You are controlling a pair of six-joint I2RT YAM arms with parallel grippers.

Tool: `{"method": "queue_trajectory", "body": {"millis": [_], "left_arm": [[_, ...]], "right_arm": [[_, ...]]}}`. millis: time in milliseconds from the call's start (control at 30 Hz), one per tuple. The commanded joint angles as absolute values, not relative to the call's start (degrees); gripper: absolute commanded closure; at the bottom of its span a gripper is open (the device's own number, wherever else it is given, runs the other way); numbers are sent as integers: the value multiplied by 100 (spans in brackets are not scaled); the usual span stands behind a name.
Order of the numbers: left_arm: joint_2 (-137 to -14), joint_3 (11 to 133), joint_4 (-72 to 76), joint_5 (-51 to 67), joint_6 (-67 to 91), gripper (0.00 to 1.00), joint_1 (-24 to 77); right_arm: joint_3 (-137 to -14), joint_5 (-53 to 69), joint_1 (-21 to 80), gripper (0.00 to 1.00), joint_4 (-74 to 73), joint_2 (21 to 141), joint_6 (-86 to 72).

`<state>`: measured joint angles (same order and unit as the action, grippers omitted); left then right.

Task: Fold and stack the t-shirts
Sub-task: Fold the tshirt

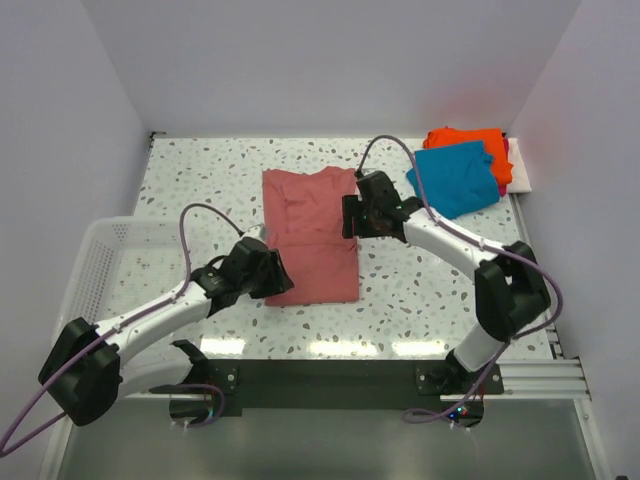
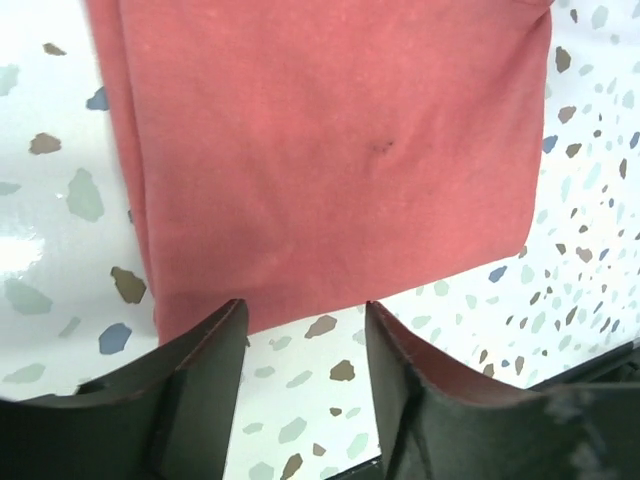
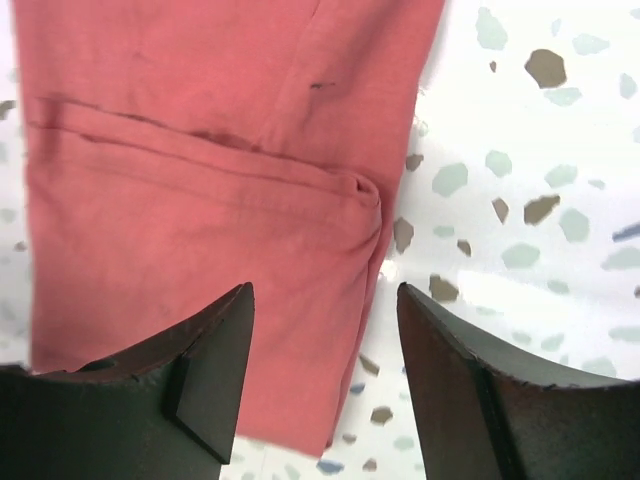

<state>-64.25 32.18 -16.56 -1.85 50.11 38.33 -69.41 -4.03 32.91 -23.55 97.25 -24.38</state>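
1. Our left gripper (image 1: 272, 276) and right gripper (image 1: 350, 215) hang released and empty.
2. The large dusty-red cloth t-shirt (image 1: 310, 235) lies folded narrow on the speckled table (image 1: 430, 290); we should pinch matching corners squarely before folding crosswise.

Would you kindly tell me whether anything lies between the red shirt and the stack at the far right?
Only the right gripper, hovering at the right edge of the dusty-red shirt; nothing else visible lies before the teal-topped stack.

No legible text, labels or numbers
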Motion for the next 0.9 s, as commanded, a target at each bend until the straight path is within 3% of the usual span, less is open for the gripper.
{"method": "queue_trajectory", "body": {"millis": [0, 300, 867], "left_arm": [[-6267, 3332, -2389, -457, 5027, 43, 3797], [-5783, 2611, -2032, 491, 4623, 40, 2831], [-6187, 2039, -1345, 844, 4728, 45, 2795]], "right_arm": [[-6507, -458, 3270, 37, -2663, 8914, -2697], [-4292, 360, 3357, 45, -1987, 7639, -3963], [-3103, 721, 3577, 48, -589, 7453, -5396]]}}
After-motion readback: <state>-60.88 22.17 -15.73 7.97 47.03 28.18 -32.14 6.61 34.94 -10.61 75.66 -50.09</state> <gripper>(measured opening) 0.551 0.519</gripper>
